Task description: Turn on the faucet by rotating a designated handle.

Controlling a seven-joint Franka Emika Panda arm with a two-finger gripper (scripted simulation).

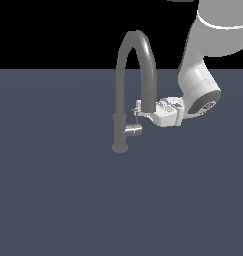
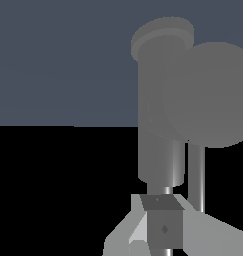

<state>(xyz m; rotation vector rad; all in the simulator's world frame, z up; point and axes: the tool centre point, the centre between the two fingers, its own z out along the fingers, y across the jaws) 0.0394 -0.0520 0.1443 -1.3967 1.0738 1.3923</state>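
You see a dark grey faucet (image 1: 136, 60) with no pattern, its arched spout and base column one matte shade. Its handle (image 1: 134, 130) is shiny silver, paler than the column. The table (image 1: 53, 190) is plain slate blue-grey. The gripper (image 1: 138, 109) is white with light grey parts, against black behind in the wrist view.

The white arm (image 1: 205, 55) comes in from the upper part of the exterior view's right, bends at the wrist (image 1: 200, 95) and lies roughly level. Its gripper (image 1: 139, 111) points toward the exterior view's left, fingers (image 2: 165, 227) close together (whether fully closed cannot be told).
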